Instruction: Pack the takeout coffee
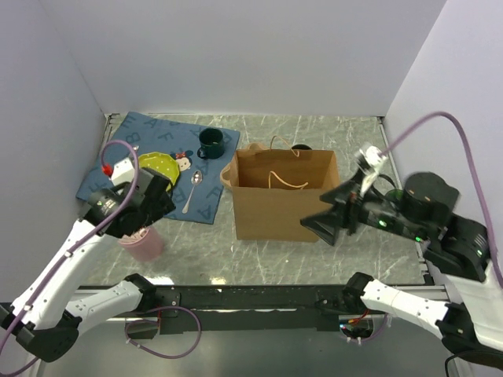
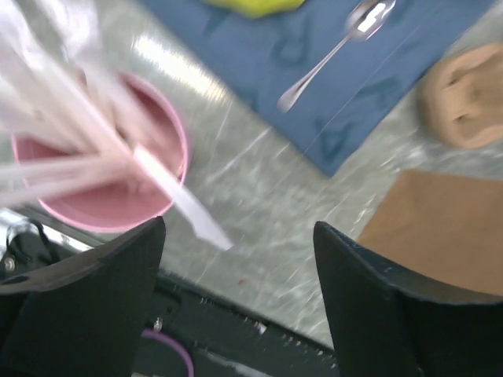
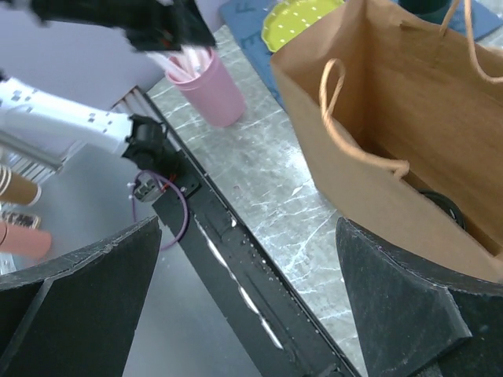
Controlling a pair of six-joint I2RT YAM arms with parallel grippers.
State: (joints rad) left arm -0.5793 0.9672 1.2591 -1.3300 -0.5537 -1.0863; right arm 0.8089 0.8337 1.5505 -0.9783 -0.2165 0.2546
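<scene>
A brown paper bag [image 1: 277, 198] stands open in the middle of the table. Deep inside it a dark round rim [image 3: 442, 207] shows, which looks like the takeout coffee's black lid; a dark spot [image 1: 301, 147] also shows at the bag's top edge. My left gripper [image 1: 156, 198] hangs open over the pink cup of straws [image 1: 142, 242], with nothing between its fingers [image 2: 94, 290]. My right gripper [image 1: 324, 210] stands open and empty by the bag's front right corner, above the table's near edge [image 3: 259, 236].
A blue placemat [image 1: 157, 129] at the back left carries a dark green mug [image 1: 210, 143], a yellow-green plate [image 1: 157, 166], a small figure [image 1: 183, 162] and a spoon [image 1: 192, 192]. White walls close in the left, back and right sides. A black rail [image 1: 259, 297] runs along the front.
</scene>
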